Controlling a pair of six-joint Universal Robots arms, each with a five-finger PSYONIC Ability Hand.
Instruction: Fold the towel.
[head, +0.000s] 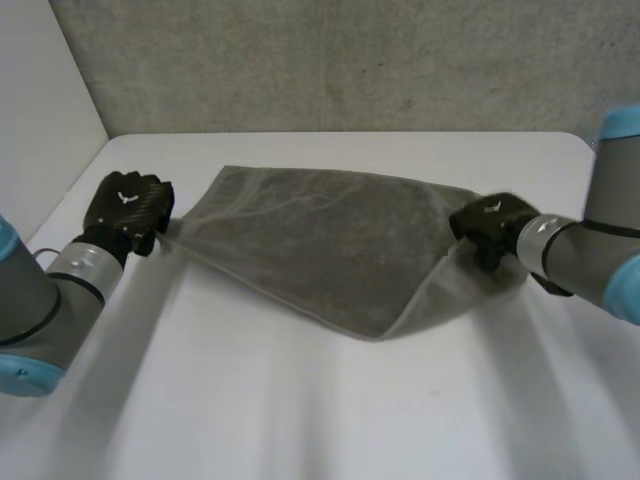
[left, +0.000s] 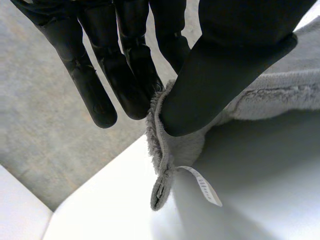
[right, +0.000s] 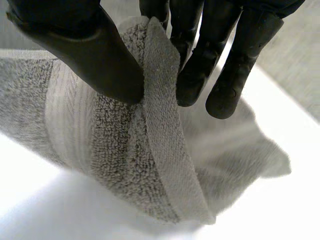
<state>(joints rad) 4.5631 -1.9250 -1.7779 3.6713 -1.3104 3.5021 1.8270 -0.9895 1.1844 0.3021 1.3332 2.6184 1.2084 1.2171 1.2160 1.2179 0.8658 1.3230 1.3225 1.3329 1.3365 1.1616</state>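
A grey towel (head: 330, 240) hangs stretched between my two hands above the white table (head: 300, 420), sagging to a point in the middle. My left hand (head: 128, 208) pinches the towel's left corner; in the left wrist view the thumb (left: 220, 65) presses the corner of the towel (left: 167, 145), with its white label (left: 205, 187), against the fingers (left: 125, 75). My right hand (head: 490, 228) holds the towel's right end; in the right wrist view the thumb (right: 95, 50) and fingers (right: 210, 55) pinch the hemmed edge of the towel (right: 155, 100).
A grey wall (head: 340, 60) runs behind the table's far edge, and a white wall (head: 40, 110) stands at the left. White tabletop lies in front of the towel.
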